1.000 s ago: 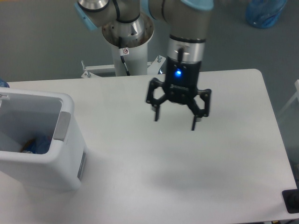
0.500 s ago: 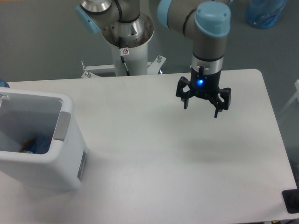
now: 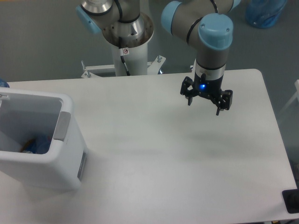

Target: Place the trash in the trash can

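Spread jaws with nothing between them mark the gripper (image 3: 203,103), which hangs above the white table (image 3: 154,154) toward its far right part, a blue light glowing on its black body. Using the trash can (image 3: 35,140) as the landmark: this one large white rectangular bin stands at the table's left edge, well apart from the gripper, which is off to the can's right and farther back. A grey rectangular patch (image 3: 61,126) sits on the can's right rim, and a second greyish panel shows lower on that same right wall. Down inside the can, near its front right corner, lies the trash (image 3: 36,145): a bluish piece with a small orange-brown bit beside it is visible, but it is too small and shadowed to tell how many items it is or which is bottle and which is wrapper. One robot arm (image 3: 205,28), grey with light blue joint caps, reaches in from behind the table, far to the can's right; its round base column (image 3: 128,37) stands behind the table's far edge. A small tag with a red mark hangs on that column, too small to read. A blue bag (image 3: 266,11) lies on the floor at the far right, and a small black object (image 3: 291,200) sits at the table's near right corner.
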